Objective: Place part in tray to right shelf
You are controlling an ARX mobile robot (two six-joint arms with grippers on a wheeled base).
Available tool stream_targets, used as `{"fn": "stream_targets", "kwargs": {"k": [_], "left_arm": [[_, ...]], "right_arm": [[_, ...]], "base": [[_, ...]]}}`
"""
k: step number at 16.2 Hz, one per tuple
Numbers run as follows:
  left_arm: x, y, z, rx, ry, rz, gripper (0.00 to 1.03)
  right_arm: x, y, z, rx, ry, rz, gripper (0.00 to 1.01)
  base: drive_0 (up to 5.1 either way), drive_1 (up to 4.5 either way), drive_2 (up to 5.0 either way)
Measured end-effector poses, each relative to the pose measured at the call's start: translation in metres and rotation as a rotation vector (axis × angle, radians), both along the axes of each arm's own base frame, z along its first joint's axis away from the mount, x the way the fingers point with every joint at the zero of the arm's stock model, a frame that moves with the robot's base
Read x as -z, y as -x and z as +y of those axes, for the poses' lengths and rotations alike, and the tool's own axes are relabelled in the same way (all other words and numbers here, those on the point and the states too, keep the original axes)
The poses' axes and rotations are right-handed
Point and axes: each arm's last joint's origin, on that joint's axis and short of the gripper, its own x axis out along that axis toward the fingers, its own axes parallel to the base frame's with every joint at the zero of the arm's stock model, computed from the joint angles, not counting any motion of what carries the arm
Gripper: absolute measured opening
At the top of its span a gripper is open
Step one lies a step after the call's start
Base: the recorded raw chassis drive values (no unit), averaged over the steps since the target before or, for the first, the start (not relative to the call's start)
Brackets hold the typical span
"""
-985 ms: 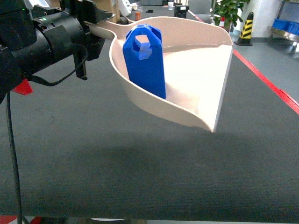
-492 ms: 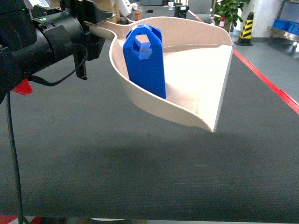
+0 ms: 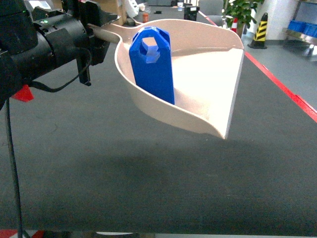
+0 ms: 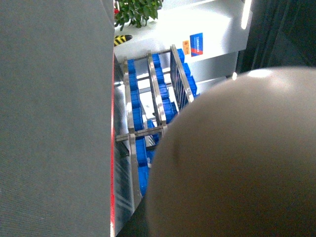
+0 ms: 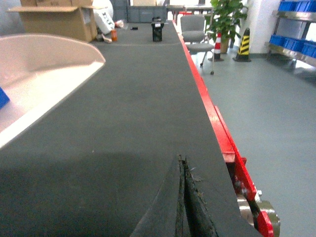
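One part (image 3: 152, 63), bright blue, stood upright inside the tray (image 3: 208, 84), leaning toward the near-left wall, and you had the tray lifted clear of the dark table (image 3: 148, 188), its shadow lying on the mat below. Your left gripper (image 3: 99, 27) was clenched on the tray's handle at the far left of the head view. The right gripper (image 5: 181, 197) was held level well above the table, out of the head view, with its jaws pressed together and nothing between them. The left wrist view was largely filled by the tray's pale underside, beyond which a steel rack (image 4: 148, 108) carrying blue crates (image 4: 140, 163) was visible; whether that was the right shelf could not be confirmed, and a similar rack stood at the far right of the head view. The task appeared to be in its carrying stage, with the delivery not yet made. Note the hazards. The part rested loose and tall, so any roll of the wrist or abrupt swing would likely topple it or slide it over the open front lip. The long handle gave the load leverage against the grip, so the tray could sag or twist. Keep the lip level or slightly raised and move slowly.
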Motion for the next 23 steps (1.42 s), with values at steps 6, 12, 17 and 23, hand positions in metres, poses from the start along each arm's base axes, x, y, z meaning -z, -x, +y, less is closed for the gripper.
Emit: {"fn": "stream_targets", "kwargs": {"k": [6, 12, 17, 23], "left_arm": [[-0.0001, 0.0001, -0.0005, 0.003, 0.0, -0.001, 0.14], [-0.0008, -0.0005, 0.0029, -0.008, 0.001, -0.006, 0.14], [-0.0012, 0.0003, -0.0002, 0.003, 0.001, -0.007, 0.14], [-0.0016, 0.0004, -0.0005, 0.003, 0.002, -0.009, 0.14]], "right_arm": [[0.0026, -0.0002, 0.0, 0.0, 0.0, 0.018, 0.27], [0.0027, -0.0002, 0.0, 0.0, 0.0, 0.019, 0.84], [0.0026, -0.0002, 0.0, 0.0, 0.0, 0.018, 0.98], [0.0026, -0.0002, 0.0, 0.0, 0.0, 0.018, 0.98]], "base": [[0.0, 0.0, 0.0], [4.8, -2.75, -2.4], [4.9, -2.55, -2.6], [5.0, -2.49, -2.5]]}}
